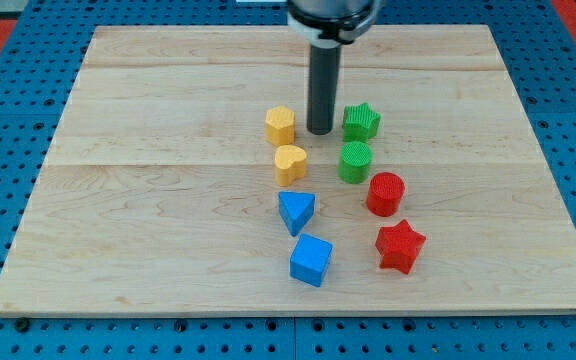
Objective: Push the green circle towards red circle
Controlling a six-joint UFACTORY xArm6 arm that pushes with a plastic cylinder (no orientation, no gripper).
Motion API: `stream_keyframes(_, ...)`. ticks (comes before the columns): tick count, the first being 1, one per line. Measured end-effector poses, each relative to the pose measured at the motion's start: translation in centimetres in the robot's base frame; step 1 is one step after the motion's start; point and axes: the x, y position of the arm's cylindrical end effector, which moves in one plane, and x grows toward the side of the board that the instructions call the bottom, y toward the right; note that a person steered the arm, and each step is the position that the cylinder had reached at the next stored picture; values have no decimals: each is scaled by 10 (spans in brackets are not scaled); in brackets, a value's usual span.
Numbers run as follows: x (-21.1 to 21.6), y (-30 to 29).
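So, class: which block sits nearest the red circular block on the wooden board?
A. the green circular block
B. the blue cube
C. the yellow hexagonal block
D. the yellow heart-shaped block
A: the green circular block sits just up and to the view's left of the red circular block, almost touching it, while the other three lie farther off.

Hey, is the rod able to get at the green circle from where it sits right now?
Probably yes. My tip rests just above-left of the green circle, with bare board between them. The green star sits to the tip's right, clear of that path.
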Motion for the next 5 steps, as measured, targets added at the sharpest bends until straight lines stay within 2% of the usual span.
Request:
stream_keyframes(1,33,16)
stream_keyframes(2,42,14)
stream_keyframes(5,46,22)
